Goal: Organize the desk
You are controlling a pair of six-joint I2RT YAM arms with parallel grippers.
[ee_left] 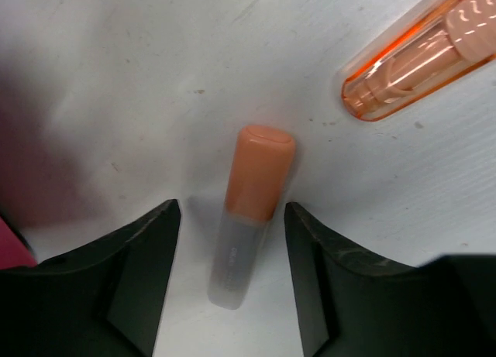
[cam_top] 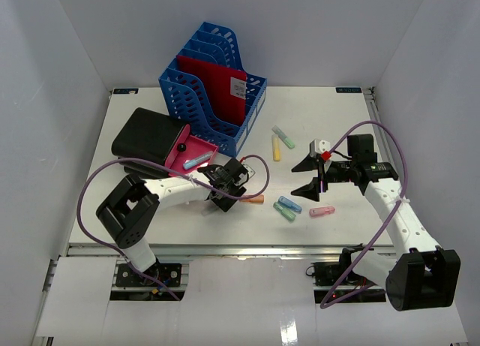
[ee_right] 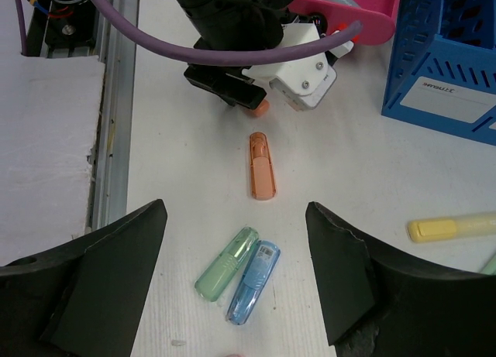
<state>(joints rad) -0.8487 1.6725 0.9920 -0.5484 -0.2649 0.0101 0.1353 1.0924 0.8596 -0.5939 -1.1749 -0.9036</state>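
Note:
The white desk (cam_top: 360, 113) holds scattered highlighters. My left gripper (cam_top: 229, 188) is open and low over the desk, its fingers on either side of a short orange marker with a frosted cap (ee_left: 248, 217), not touching it. An orange clear-capped highlighter (cam_top: 255, 199) lies just past it (ee_left: 422, 51). My right gripper (cam_top: 307, 176) is open and empty, held above the desk. In the right wrist view (ee_right: 234, 210) it looks down on a green highlighter (ee_right: 226, 262), a blue highlighter (ee_right: 254, 281) and the orange one (ee_right: 262, 165).
A blue file rack (cam_top: 214, 83) with a red folder (cam_top: 221, 87) stands at the back. A black pencil case (cam_top: 146, 132) lies open at the left, a light blue highlighter (cam_top: 196, 160) in its pink tray. A yellow highlighter (cam_top: 276, 148) and a pink one (cam_top: 322, 211) lie loose.

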